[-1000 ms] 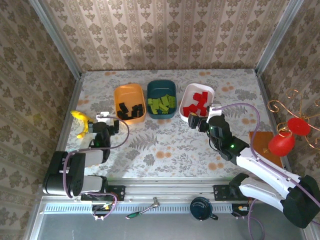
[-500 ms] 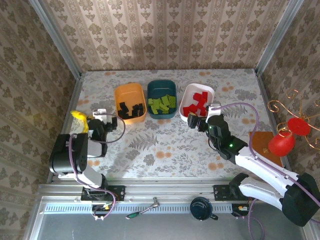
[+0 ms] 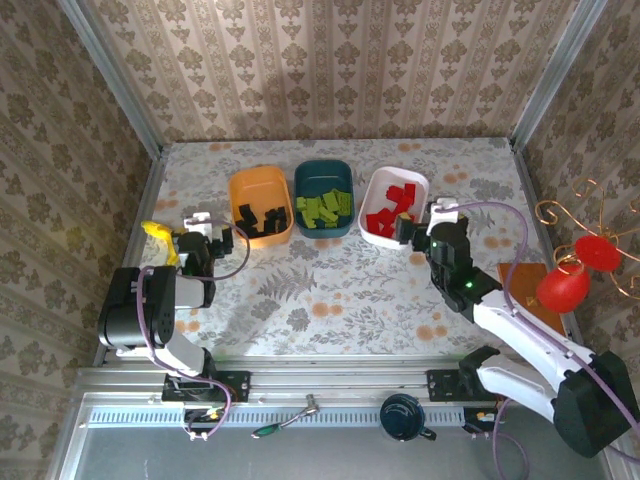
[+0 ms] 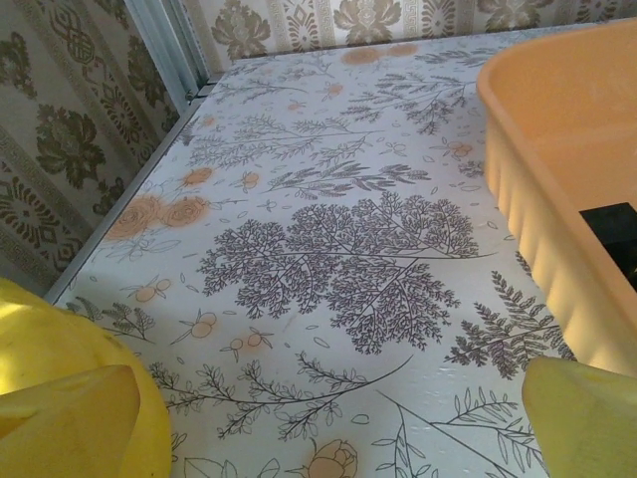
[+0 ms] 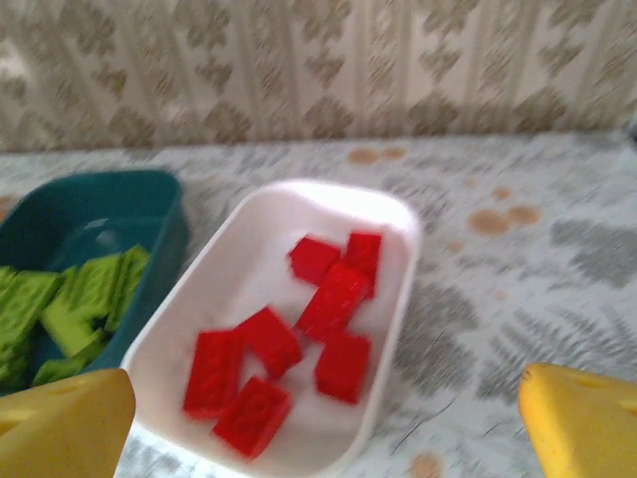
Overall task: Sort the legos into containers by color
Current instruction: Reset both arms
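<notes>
**A:** How is the left hand (image 3: 212, 233) set?

**B:** It is spread wide and holds nothing. In its wrist view the yellow fingers (image 4: 582, 413) sit at the two lower corners, with bare tabletop (image 4: 328, 259) between them.

**A:** Is it touching anything?

**B:** Not that I can see. The wall of the orange tub (image 4: 542, 209) stands just beside its right finger.

**A:** And the right hand (image 3: 416, 224)?

**B:** That one is wide too, and empty. From above it sits at the near right corner of the white tub (image 3: 386, 178). I can't tell from there whether it touches the rim. Its wrist view looks down into the tub.

**A:** What about the surface and the room?

**B:** The tabletop has a pale floral print. Patterned wallpaper walls (image 3: 330, 70) close it in on three sides. A banana (image 3: 158, 236) lies at the left edge, just left of the left hand.

**A:** Where are the bricks?

**B:** They are in three tubs side by side toward the far middle:
- The black bricks (image 3: 258, 222) are in the orange tub, just right of the left hand.
- The green bricks (image 3: 323, 208) are in the teal tub (image 3: 322, 174), between the two hands.
- The red bricks (image 3: 390, 208) are in the white tub, just left of the right hand.
</notes>
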`<action>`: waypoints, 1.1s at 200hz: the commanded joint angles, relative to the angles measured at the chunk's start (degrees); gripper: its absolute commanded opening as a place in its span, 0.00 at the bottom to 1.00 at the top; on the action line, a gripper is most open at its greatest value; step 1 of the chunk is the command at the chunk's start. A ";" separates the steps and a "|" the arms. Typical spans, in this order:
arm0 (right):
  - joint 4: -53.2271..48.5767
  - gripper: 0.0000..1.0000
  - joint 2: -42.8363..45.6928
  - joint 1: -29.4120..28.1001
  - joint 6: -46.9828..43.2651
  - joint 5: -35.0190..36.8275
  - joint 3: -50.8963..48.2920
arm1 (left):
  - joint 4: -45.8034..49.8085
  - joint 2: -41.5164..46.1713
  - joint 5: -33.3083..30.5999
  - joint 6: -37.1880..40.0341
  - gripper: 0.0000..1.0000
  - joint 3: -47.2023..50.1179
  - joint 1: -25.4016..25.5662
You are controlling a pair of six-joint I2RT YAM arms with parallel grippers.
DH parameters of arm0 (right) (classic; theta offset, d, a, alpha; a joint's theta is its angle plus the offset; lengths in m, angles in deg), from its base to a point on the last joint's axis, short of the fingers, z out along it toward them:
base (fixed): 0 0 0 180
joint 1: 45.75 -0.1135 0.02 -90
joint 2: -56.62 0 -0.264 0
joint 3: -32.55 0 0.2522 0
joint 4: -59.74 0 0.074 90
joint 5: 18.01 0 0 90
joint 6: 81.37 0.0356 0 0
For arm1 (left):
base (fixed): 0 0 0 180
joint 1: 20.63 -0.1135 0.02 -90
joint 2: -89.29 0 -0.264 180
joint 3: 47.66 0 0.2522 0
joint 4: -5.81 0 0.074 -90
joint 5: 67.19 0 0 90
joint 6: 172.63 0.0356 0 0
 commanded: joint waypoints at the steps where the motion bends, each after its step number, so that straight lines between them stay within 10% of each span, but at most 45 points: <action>1: 7.16 1.00 -0.61 6.73 -4.76 0.54 -3.29 | 0.30 0.51 -0.77 -0.43 1.00 -1.13 0.31; 105: 32.48 1.00 -30.17 21.24 -4.77 -19.87 -6.51 | 0.33 0.52 -0.81 -0.24 1.00 -1.15 0.47; 220: 34.15 1.00 -30.79 21.14 -5.55 -21.78 -7.30 | 0.39 0.50 -0.88 -0.24 1.00 -1.15 0.44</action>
